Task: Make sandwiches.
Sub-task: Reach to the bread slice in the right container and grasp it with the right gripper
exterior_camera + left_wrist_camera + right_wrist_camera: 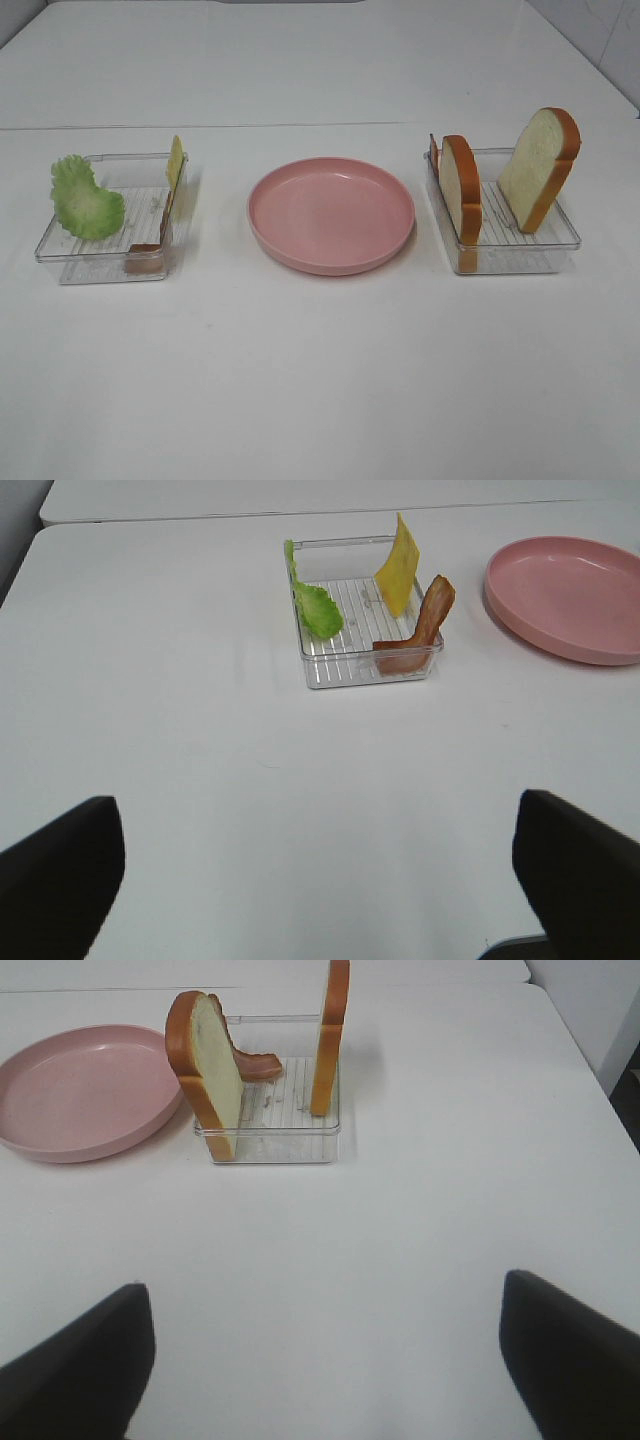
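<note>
No sandwich is stacked; the parts stand apart in two clear trays. The left tray (pixel 100 262) holds green lettuce (pixel 85 198), a yellow cheese slice (pixel 176 163) leaning on its wall and a bacon strip (pixel 425 625). In the right tray (pixel 520 258) two bread slices (pixel 461 188) (pixel 541 168) stand upright, with another bacon strip (pixel 257 1063) behind the nearer one. Neither arm shows in the high view. My left gripper (pixel 320 880) and right gripper (pixel 320 1355) are open and empty, each well back from its tray.
A round pink plate (pixel 331 214) lies bare between the two trays. Everything rests on a white table, with a seam line running across behind the trays. A wall edge shows at the far right.
</note>
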`<state>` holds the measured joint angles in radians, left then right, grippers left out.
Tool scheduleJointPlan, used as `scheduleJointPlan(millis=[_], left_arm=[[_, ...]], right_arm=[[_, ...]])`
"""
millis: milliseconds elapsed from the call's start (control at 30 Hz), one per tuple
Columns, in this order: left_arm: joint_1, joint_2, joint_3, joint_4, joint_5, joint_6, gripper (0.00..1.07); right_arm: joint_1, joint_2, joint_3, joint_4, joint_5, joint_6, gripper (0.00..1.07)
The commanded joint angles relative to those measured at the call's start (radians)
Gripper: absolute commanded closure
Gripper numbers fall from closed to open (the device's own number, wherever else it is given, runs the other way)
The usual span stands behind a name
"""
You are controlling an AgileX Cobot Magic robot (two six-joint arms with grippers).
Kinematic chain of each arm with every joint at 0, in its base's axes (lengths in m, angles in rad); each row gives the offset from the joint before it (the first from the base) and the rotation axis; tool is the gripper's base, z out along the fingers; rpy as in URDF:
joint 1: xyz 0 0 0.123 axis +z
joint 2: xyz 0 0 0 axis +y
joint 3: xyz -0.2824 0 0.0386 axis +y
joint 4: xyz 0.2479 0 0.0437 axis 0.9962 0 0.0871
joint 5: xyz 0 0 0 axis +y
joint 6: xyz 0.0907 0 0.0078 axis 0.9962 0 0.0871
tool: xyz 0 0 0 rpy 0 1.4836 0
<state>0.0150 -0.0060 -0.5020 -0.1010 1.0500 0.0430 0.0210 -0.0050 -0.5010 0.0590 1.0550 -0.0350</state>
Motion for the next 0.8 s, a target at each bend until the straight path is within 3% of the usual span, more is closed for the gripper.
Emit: scheduleJointPlan(millis=[33, 800], left_arm=[[-0.003, -0.017, 0.003, -0.012, -0.016, -0.006, 0.07], [-0.003, -0.017, 0.003, -0.012, -0.016, -0.006, 0.07]], right_arm=[[-0.002, -0.023, 0.001, -0.008, -0.004, -0.005, 0.23], [-0.002, 0.028, -0.008, -0.008, -0.005, -0.001, 0.23]])
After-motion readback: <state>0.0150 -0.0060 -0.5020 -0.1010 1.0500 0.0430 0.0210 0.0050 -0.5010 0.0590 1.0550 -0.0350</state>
